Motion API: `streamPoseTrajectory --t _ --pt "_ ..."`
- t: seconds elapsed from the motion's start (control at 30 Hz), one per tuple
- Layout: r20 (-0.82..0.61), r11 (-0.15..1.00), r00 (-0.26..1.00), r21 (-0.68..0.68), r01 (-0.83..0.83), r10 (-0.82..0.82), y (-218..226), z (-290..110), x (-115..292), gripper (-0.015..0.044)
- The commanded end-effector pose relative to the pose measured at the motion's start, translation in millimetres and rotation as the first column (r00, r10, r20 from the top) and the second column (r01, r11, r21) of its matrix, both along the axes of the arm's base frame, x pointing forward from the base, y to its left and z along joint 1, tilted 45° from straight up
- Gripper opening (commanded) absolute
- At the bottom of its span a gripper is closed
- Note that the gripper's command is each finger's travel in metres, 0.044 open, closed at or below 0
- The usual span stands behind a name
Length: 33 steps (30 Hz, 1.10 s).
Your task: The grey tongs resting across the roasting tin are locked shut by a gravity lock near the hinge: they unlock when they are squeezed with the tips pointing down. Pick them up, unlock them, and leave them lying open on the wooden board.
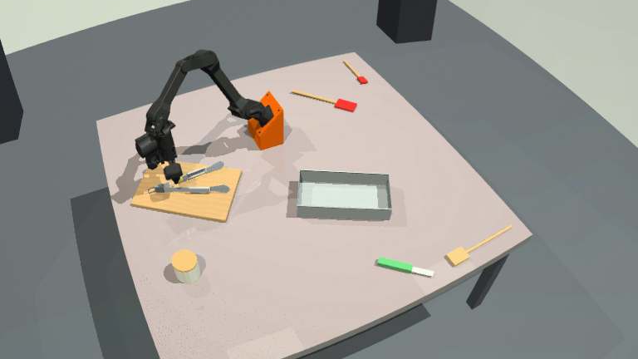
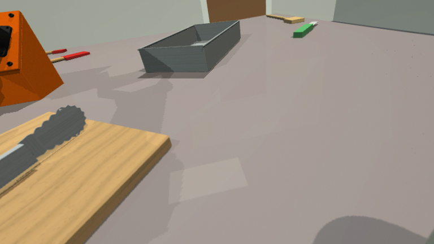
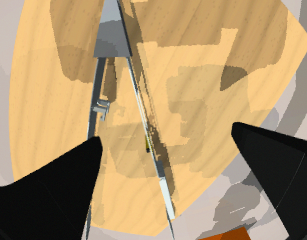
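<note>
The grey tongs [image 1: 202, 189] [image 3: 113, 34] lie flat on the wooden board [image 1: 197, 204] [image 2: 95, 170] [image 3: 213, 60], their two arms spread in a V with the tips toward the roasting tin. One scalloped tip [image 2: 60, 127] shows in the exterior view. My gripper [image 1: 174, 177] [image 3: 168, 135] is open and hangs just over the tongs near their hinge end. Its fingers stand wide on either side and are clear of the arms. The grey roasting tin [image 1: 343, 213] [image 2: 191, 59] stands empty to the right of the board.
The orange arm mount [image 1: 267, 125] [image 2: 28, 68] stands behind the board. A tan-lidded jar [image 1: 184, 265] stands in front of it. Two red spatulas [image 1: 345, 104] [image 1: 360, 79] lie at the back. A green tool [image 1: 399, 264] and a wooden spatula [image 1: 458, 256] lie at the front right.
</note>
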State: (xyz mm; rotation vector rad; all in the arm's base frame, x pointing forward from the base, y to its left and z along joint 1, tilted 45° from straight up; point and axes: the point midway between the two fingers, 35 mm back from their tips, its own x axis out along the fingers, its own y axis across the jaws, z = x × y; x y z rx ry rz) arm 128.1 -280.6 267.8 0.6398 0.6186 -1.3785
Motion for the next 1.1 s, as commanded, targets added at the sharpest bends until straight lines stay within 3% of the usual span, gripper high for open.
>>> streamPoseTrajectory --t 0.0,0.33,0.73,1.07 --pt "0.014 1.000 1.000 -0.019 0.001 -0.001 9 24 -36 0.0440" --pt "0.005 0.999 1.000 -0.053 -0.006 0.006 66 63 -116 0.0440" --pt "0.003 0.999 1.000 -0.050 0.006 -0.006 102 93 -121 0.0440" --pt "0.003 0.999 1.000 -0.050 0.006 -0.006 103 94 -121 0.0440"
